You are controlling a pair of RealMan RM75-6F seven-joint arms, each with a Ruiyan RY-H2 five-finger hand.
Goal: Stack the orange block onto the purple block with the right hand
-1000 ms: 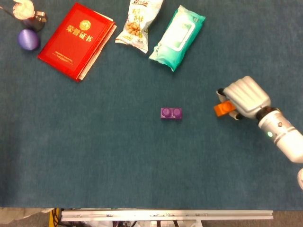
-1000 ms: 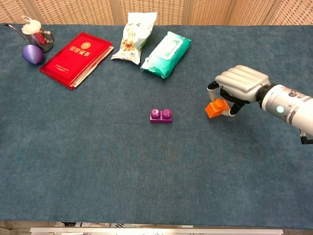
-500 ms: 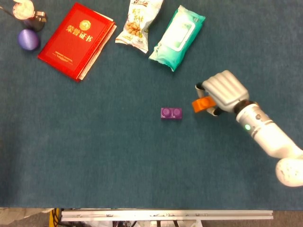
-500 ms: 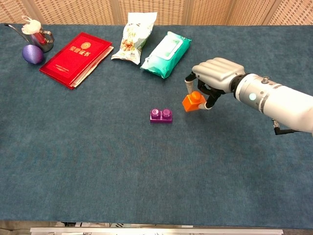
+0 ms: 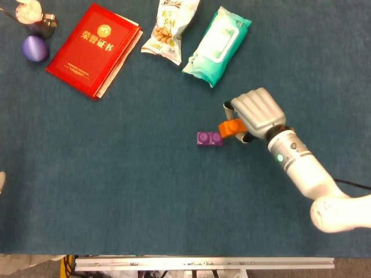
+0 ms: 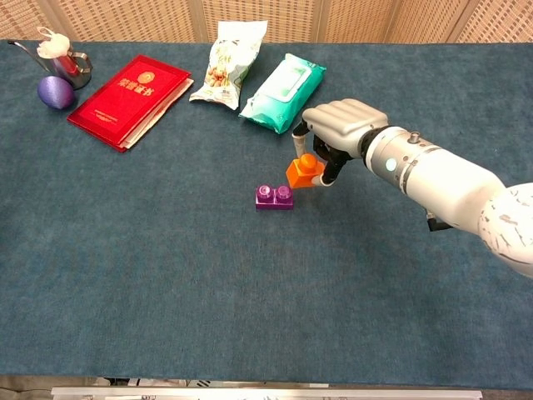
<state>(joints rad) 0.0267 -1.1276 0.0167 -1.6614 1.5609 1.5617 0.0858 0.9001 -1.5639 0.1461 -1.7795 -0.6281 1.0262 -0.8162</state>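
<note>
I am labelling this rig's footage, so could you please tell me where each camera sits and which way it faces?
Head view: high above the near table edge, looking almost straight down; the right hand and forearm show, holding the orange block beside the purple block.
Chest view: lower, at the near edge, looking obliquely across the table to the wicker wall; the same right hand and arm show.
Shared: both blocks, red booklet, wet wipes pack.

right hand (image 6: 341, 125) carried orange block (image 6: 304, 171) beside purple block (image 6: 274, 197)
</note>
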